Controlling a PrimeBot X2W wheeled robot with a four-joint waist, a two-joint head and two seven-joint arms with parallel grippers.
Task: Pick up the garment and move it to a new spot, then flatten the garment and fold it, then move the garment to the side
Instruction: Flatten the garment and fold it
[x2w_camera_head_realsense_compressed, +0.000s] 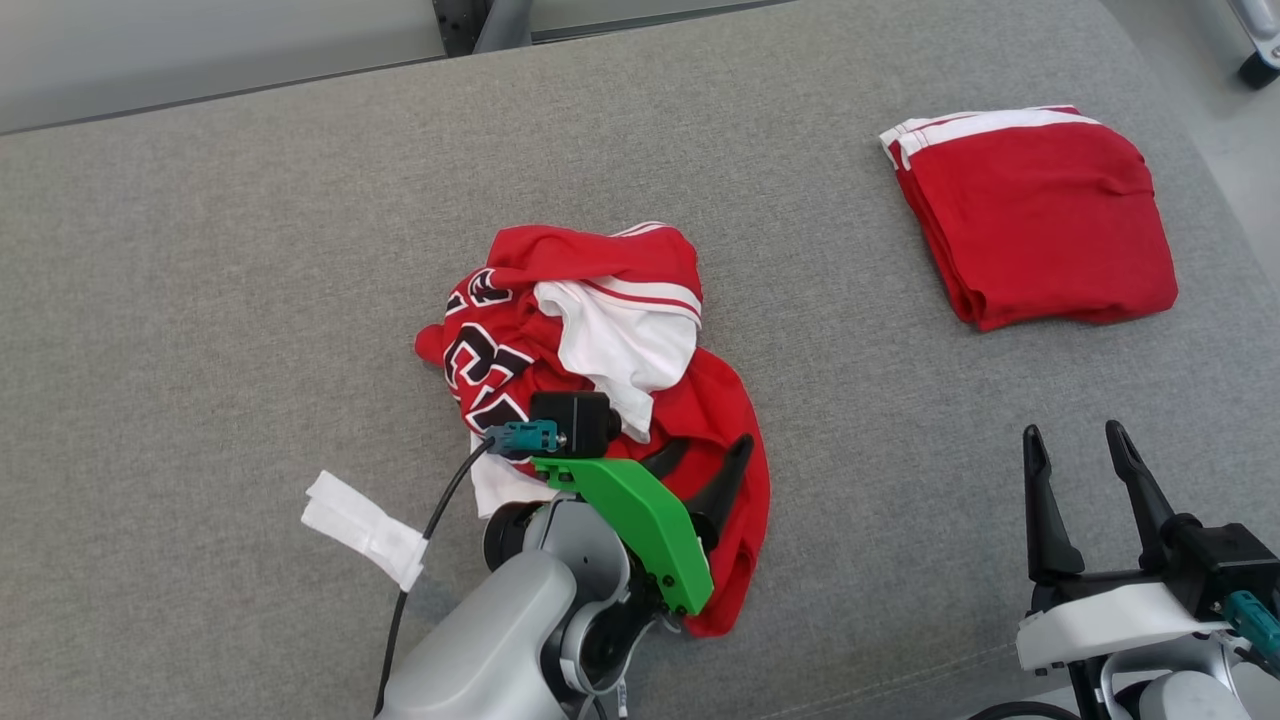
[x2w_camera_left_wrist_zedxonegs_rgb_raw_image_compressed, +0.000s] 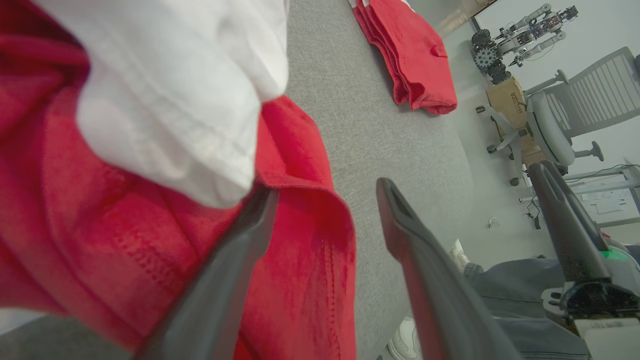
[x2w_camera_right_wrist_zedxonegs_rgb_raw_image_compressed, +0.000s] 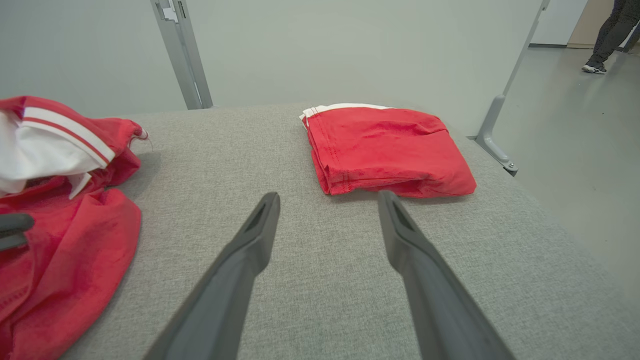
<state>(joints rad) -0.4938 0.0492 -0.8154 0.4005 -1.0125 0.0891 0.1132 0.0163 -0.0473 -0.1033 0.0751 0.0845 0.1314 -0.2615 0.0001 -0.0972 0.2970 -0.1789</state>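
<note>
Fig.: task at its start. Crumpled red-and-white jersey garment (x2w_camera_head_realsense_compressed: 600, 400) lies mid grey fabric-covered table (x2w_camera_head_realsense_compressed: 250, 250), not yet lifted; move, flatten, fold & set-aside all remain. Left gripper (x2w_camera_head_realsense_compressed: 712, 448) sits at its near-right hem, jaws spread, nothing gripped. Right gripper (x2w_camera_head_realsense_compressed: 1072, 432) waits near-right, jaws apart, empty. Folded red garment (x2w_camera_head_realsense_compressed: 1035, 215) occupies far right; small white folded strip (x2w_camera_head_realsense_compressed: 365, 525) lies near-left. Neither blocks the grasp.
</note>
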